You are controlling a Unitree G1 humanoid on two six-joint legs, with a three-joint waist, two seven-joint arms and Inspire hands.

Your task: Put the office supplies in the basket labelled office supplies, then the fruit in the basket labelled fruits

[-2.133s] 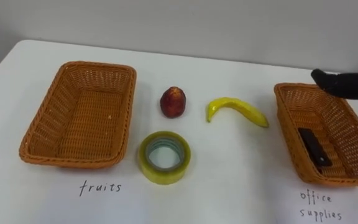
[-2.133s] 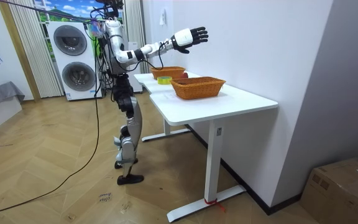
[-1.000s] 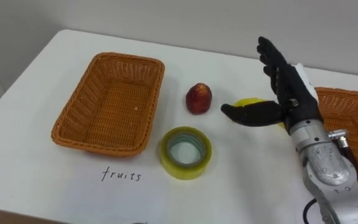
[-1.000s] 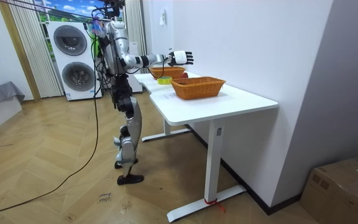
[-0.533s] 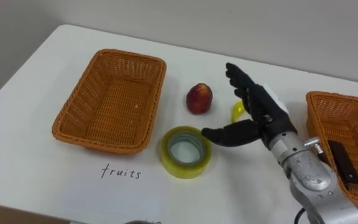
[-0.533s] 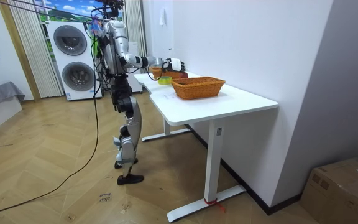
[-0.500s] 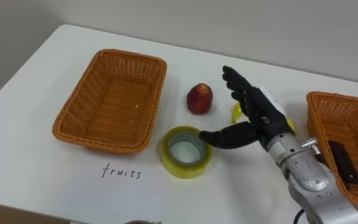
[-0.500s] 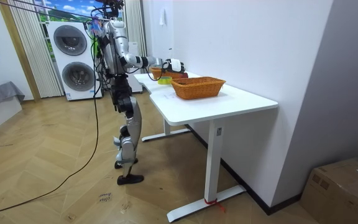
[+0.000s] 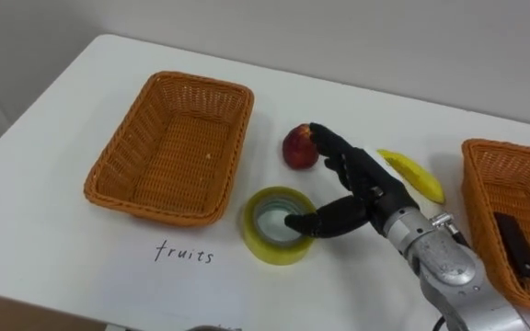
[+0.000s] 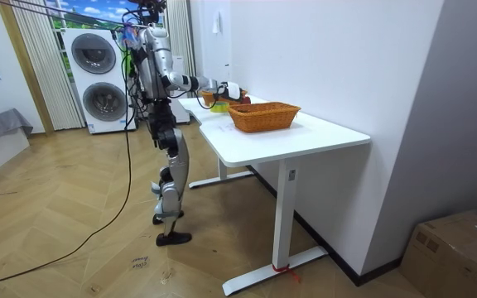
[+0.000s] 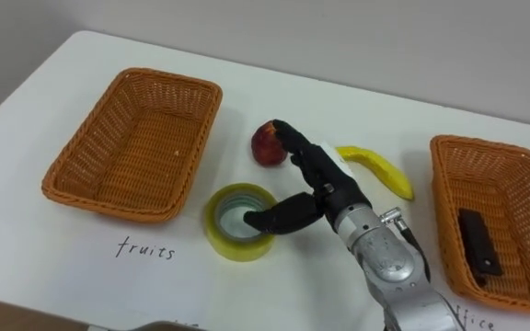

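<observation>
A yellow tape roll (image 9: 272, 226) lies flat on the white table (image 9: 53, 119), in front of a red apple (image 9: 298, 147). A banana (image 9: 413, 175) lies to the right of the apple. My right hand (image 9: 355, 190) hovers open over the roll's right side, with its thumb (image 9: 309, 222) reaching over the roll's hole and its straight fingers pointing toward the apple. An empty wicker basket (image 9: 155, 204) above a handwritten "fruits" label stands at the left. The second wicker basket (image 9: 509, 147), at the right, holds a black object (image 9: 514, 245). In the room view I stand at the table's long front side with my right hand (image 10: 232, 86) over the table.
The "fruits" label (image 9: 184, 253) is written on paper at the table's front edge. A wall rises behind the table. Bare tabletop lies between the tape roll and the right basket.
My right hand has come from above the right basket leftward and down to the tape roll. The camera has also shifted. The objects have stayed put.
</observation>
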